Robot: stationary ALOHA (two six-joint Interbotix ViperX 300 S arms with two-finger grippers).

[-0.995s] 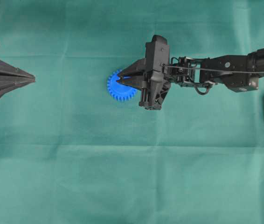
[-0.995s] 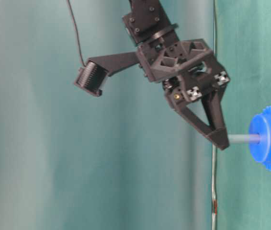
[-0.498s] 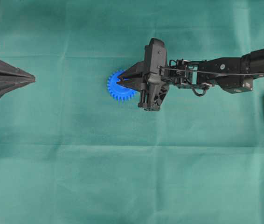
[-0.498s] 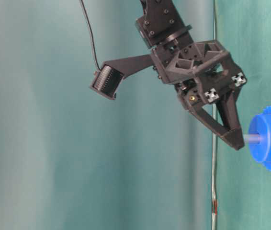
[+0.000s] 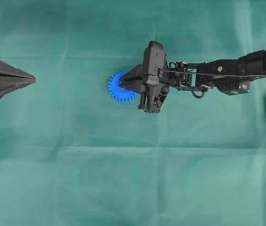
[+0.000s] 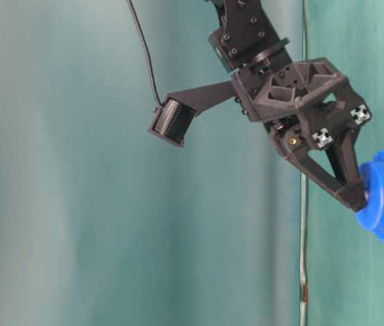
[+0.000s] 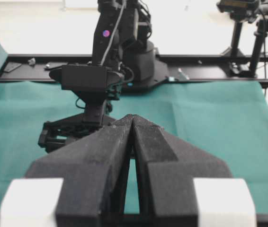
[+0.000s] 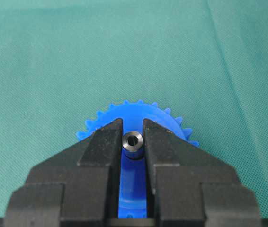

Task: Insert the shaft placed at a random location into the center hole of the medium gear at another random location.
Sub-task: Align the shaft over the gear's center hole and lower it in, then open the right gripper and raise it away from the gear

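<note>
Green cloth (image 5: 123, 179) covers table; bright background.

Left pincer (image 7: 133, 142) closed, high over green cloth (image 7: 209, 127); right arm (image 7: 110, 56) opposite.

- A robotics lab bench, not a home or shop: the whole work surface is draped in a plain green cloth (image 5: 133, 179), creased but bare of household goods.
- At 12 o'clock in the left wrist view, a black rail (image 7: 209, 72) borders the cloth, carrying the base of a black robot arm (image 7: 120, 42).
- At 1 o'clock there, black stands (image 7: 247, 33) rise against a bright white background.
</note>
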